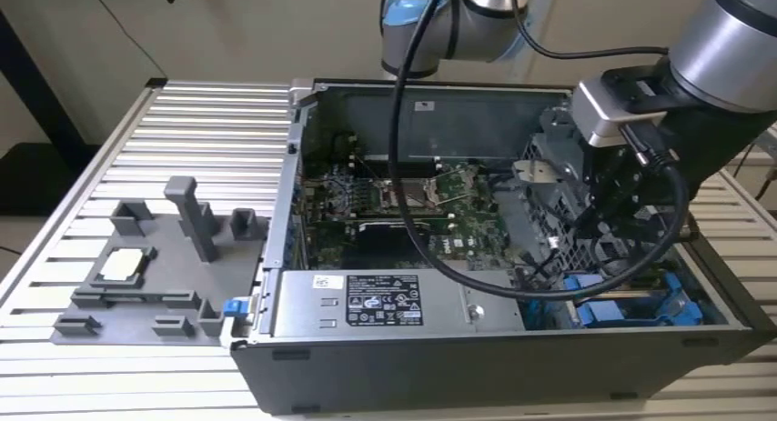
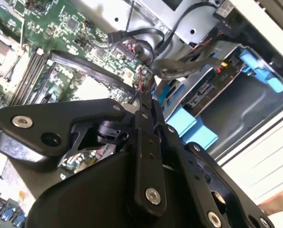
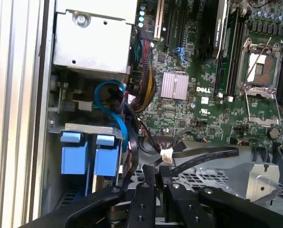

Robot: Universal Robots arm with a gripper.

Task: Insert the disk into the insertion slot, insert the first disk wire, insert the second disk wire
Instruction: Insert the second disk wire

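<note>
Disk (image 1: 631, 303) — blue caddy seated in the slot (image 1: 680, 280), lower right of the exterior view, inside the open case (image 1: 364, 357). Gripper (image 3: 158, 173) fingers pressed together over the drive cage beside black wires (image 3: 203, 156) — one apparently held. Motherboard (image 1: 388, 207) mid-frame.

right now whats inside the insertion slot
The insertion slot holds blue caddy pieces in the first wrist view; the robot arm and cables cover its deeper part.
</note>
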